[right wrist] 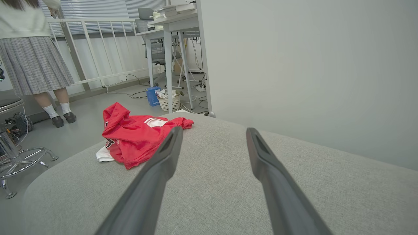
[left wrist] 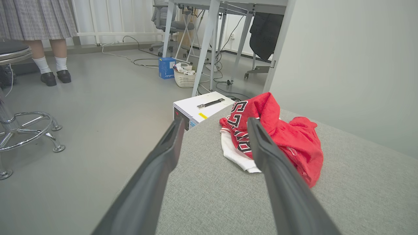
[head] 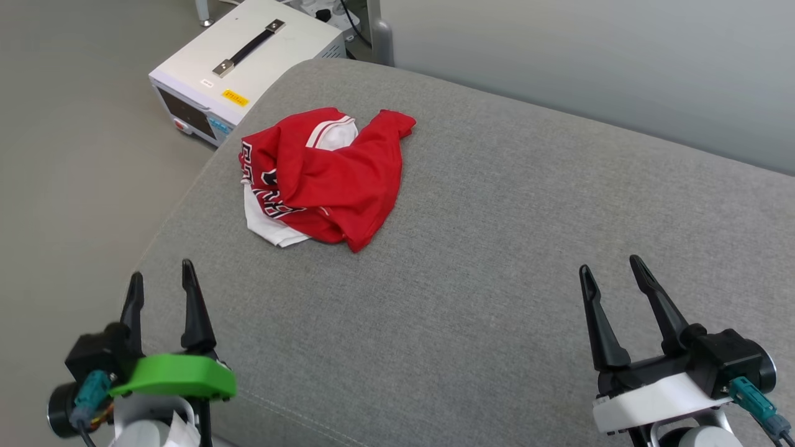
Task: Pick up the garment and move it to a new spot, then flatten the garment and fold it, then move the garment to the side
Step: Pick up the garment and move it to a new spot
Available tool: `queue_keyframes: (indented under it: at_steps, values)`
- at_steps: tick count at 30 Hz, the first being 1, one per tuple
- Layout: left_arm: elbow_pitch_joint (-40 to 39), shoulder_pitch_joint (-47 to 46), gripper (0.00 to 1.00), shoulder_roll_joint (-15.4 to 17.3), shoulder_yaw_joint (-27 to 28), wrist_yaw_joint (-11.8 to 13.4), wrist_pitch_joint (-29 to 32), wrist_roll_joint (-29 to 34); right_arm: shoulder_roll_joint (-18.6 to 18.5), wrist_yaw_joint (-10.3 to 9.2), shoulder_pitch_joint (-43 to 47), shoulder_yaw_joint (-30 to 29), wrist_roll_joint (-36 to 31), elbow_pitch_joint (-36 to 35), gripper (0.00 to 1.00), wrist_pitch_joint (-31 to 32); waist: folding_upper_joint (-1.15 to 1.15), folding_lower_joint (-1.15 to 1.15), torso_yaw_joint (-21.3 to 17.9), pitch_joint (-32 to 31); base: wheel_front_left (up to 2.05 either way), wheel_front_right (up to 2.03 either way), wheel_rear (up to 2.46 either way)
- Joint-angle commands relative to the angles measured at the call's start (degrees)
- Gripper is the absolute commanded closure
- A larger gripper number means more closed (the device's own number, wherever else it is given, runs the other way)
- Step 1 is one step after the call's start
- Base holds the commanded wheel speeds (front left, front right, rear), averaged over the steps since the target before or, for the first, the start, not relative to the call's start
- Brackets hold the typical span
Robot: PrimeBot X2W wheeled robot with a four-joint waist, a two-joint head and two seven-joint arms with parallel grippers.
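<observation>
Red shirt [head: 326,177] lies crumpled on the grey cushion [head: 497,248]; my left gripper [head: 160,280] and right gripper [head: 612,268] wait spread and empty, ready to reach.

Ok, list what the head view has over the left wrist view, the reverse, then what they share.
Head view: the open right pincer. Left wrist view: a chrome stool, a person's legs in white socks, a white woven basket. Both: the crumpled red-and-white jersey shirt on the grey fabric cushion, the white metal box with a black handle, the open left pincer.
</observation>
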Motion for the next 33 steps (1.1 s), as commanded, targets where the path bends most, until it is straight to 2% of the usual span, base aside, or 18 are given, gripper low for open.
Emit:
queue_keyframes:
  at_steps: [1, 4, 7, 11, 14, 18, 23, 27, 33]
  values:
    - [0.51, -2.42, 0.00, -0.08, 0.89, -1.34, -0.66, 0.29, -0.43, -0.05, -1.23, 0.32, 0.30, -0.65, 0.00, -0.81, 0.00, 0.00, 0.46, 0.81, 0.00, 0.00, 0.00]
    - [1.74, -6.36, 0.00, 1.07, 2.06, -3.46, -1.00, 0.80, -1.05, -0.05, -2.03, 0.88, 0.41, -1.07, 0.00, -1.15, 0.00, 0.00, 0.20, 2.11, 0.00, 0.00, 0.00]
    - [4.43, -12.27, 0.00, 3.88, 2.31, -5.41, -1.37, 0.54, -1.78, -0.05, -3.09, 1.27, 0.39, -1.68, 0.00, -1.52, 0.00, 0.00, -0.48, 3.92, 0.00, 0.00, 0.00]
    - [9.08, -19.97, 0.00, 8.34, -0.02, -6.49, -0.94, -0.93, -2.74, -0.05, -4.49, 1.45, 0.04, -2.33, 0.00, -1.52, 0.00, 0.00, -2.33, 6.52, 0.00, 0.00, 0.00]
    - [11.52, -26.03, 0.00, 12.19, -2.84, -6.76, 1.97, -2.68, -3.43, -0.05, -5.73, 1.42, -0.16, -2.97, 0.00, -1.52, 0.00, 0.00, -3.67, 8.67, 0.00, 0.00, 0.00]
    - [13.14, -33.14, 0.00, 17.63, -9.01, -6.83, 9.72, -7.37, -3.98, -0.05, -7.53, 1.46, -0.30, -3.76, 0.00, -1.52, 0.00, 0.00, -5.38, 11.27, 0.00, 0.00, 0.00]
    - [15.16, -40.65, 0.00, 23.77, -17.68, -6.84, 24.50, -16.22, -4.56, -0.05, -9.40, 1.92, -0.41, -4.31, 0.00, -1.52, 0.00, 0.00, -7.01, 13.95, 0.00, 0.00, 0.00]
    - [16.04, -44.80, 0.00, 27.38, -24.08, -6.84, 35.57, -22.45, -4.66, -0.05, -10.52, 1.98, -0.55, -4.45, 0.00, -1.52, 0.00, 0.00, -8.15, 15.40, 0.00, 0.00, 0.00]
    - [17.93, -48.52, 0.00, 30.56, -32.48, -6.85, 47.10, -29.23, -5.02, -0.05, -12.03, 2.40, -0.41, -4.33, 0.00, -1.52, 0.00, 0.00, -10.20, 18.07, 0.00, 0.00, 0.00]
